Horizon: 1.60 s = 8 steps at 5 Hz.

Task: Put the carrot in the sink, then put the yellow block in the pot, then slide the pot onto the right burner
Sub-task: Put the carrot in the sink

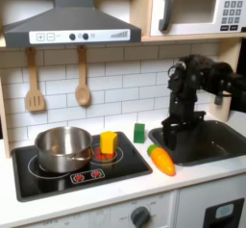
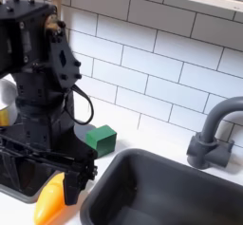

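Claw: over the sink edge, grip open.
Carrot: just beside claw, on the counter.
Pot: well apart.

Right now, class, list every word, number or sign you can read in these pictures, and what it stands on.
"01:30": microwave display, top right, first exterior view; digits blurry, so uncertain.
Microwave keypad: too small to read.
Range hood control symbols: too blurred to read.
Cooktop front markings: red shapes, unreadable.

arm over carrot | green block behind | sink w/ faucet
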Each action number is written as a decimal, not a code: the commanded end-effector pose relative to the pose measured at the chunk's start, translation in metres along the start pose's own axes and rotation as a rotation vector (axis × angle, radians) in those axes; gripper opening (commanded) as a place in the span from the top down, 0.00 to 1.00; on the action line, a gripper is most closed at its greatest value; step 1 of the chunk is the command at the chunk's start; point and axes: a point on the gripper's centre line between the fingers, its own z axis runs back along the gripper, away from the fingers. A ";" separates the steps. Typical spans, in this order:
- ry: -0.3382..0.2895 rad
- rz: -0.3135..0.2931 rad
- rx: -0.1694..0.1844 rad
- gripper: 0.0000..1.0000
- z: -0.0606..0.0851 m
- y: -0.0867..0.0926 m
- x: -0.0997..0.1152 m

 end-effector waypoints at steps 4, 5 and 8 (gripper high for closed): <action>-0.004 -0.010 0.060 0.00 -0.033 0.014 0.031; -0.006 -0.013 0.070 0.00 -0.040 0.015 0.036; -0.015 -0.022 0.069 0.00 -0.057 0.012 0.042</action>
